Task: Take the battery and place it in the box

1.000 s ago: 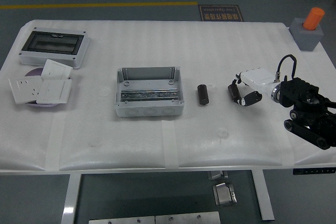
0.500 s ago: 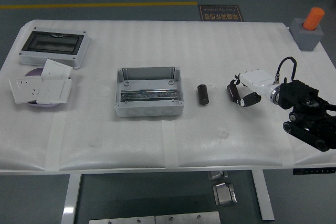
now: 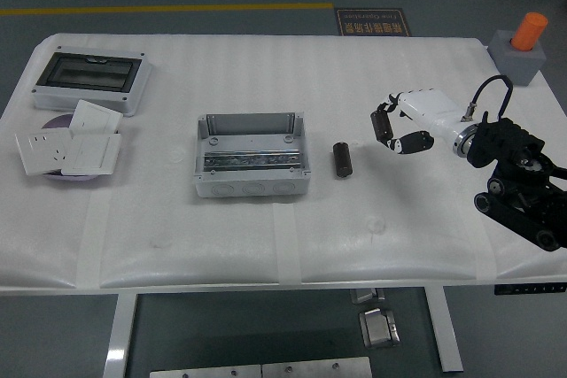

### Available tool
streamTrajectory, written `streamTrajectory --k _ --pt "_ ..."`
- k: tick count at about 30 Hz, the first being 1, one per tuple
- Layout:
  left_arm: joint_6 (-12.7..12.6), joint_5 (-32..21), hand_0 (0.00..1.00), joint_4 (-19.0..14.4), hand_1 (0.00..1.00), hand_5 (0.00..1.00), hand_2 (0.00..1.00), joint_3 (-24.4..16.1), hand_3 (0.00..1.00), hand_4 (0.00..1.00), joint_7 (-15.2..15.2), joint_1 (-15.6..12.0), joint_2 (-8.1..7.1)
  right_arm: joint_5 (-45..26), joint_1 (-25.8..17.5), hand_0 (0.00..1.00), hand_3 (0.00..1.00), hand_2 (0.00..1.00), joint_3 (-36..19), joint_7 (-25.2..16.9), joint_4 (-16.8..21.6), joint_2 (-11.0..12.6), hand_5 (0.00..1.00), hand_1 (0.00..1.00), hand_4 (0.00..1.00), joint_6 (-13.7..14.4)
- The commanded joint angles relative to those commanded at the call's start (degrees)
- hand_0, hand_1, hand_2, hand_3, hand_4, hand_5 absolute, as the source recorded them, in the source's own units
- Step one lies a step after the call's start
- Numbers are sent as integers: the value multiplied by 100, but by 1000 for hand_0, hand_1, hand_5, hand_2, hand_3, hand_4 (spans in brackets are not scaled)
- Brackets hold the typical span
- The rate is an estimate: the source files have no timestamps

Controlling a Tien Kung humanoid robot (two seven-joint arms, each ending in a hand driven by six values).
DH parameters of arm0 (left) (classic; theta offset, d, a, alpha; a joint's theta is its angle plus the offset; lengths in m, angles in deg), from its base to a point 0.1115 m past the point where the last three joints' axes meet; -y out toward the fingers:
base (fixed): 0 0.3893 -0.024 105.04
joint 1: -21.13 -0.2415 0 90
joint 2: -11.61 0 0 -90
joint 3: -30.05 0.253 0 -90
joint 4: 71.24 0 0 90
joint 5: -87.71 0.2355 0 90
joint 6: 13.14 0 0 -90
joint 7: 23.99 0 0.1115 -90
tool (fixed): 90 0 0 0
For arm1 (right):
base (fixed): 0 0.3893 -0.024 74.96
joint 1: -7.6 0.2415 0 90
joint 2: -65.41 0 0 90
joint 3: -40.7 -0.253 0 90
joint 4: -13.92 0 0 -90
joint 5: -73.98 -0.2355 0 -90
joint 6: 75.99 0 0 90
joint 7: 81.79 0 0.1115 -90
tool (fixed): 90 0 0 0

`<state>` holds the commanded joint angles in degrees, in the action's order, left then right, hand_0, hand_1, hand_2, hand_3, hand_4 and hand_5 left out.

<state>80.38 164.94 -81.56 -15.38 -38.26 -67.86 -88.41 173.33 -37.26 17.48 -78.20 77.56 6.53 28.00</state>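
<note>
Battery point(image 3: 342, 160) on table, left of right hand's fingers point(image 3: 384, 121), untouched.

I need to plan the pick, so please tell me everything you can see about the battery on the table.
The battery is a small dark cylinder, black or nearly so, with a dull surface. It lies on its side on the white table, its long axis running roughly from far to near. It sits just right of the grey box, apart from it. Nothing touches it except the table. The right hand is to its right and a little farther back, not in contact. Any print is too small to tell.
</note>
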Motion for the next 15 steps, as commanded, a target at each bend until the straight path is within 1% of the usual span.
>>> streamTrajectory --k 3,7,10,12,15 --pt "4 29 627 0 641 382 449 -32 578 446 -11 -12 4 178 -75 655 685 645 -347 77 345 -191 192 569 458 26" --pt "11 58 627 0 641 382 449 -60 578 446 -21 -19 7 341 -158 655 685 645 -792 144 791 -573 192 569 458 79" --pt "14 58 627 0 640 382 451 -53 579 446 -23 -25 8 381 -211 656 685 645 -950 156 918 -856 192 569 457 113" --pt "17 67 627 0 640 382 451 -61 579 446 -26 -32 8 369 -256 656 685 645 -995 152 929 -1043 192 569 457 121" --pt "22 73 627 0 639 383 452 -65 579 446 -33 -41 7 348 -303 653 686 646 -970 163 886 -1240 193 570 459 78"
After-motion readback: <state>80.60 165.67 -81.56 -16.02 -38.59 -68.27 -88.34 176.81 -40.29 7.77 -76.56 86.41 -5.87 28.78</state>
